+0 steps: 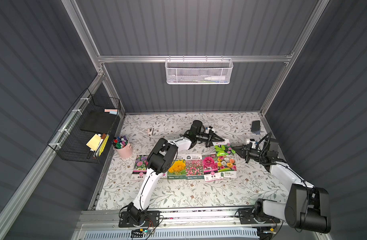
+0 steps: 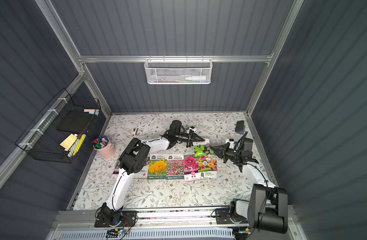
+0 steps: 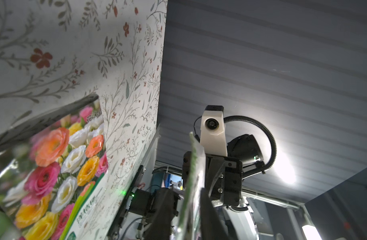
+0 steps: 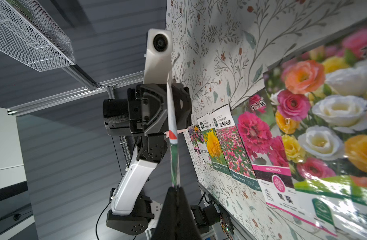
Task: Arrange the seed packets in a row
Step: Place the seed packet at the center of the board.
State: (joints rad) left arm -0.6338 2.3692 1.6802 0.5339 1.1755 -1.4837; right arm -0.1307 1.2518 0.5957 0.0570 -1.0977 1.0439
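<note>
Handing over: right gripper (image 1: pixel 235 148) pinches the green-leaved packet (image 1: pixel 223 150) above the right end of the row (image 1: pixel 194 166); left gripper (image 1: pixel 218 139) stands parted around it. Next: left backs clear, right lays it beside the rose packet (image 1: pixel 227 164).

Flowery seed packets (image 1: pixel 195 166) lie rowed; green-leaved packet (image 1: pixel 223 148) hangs aloft.
</note>
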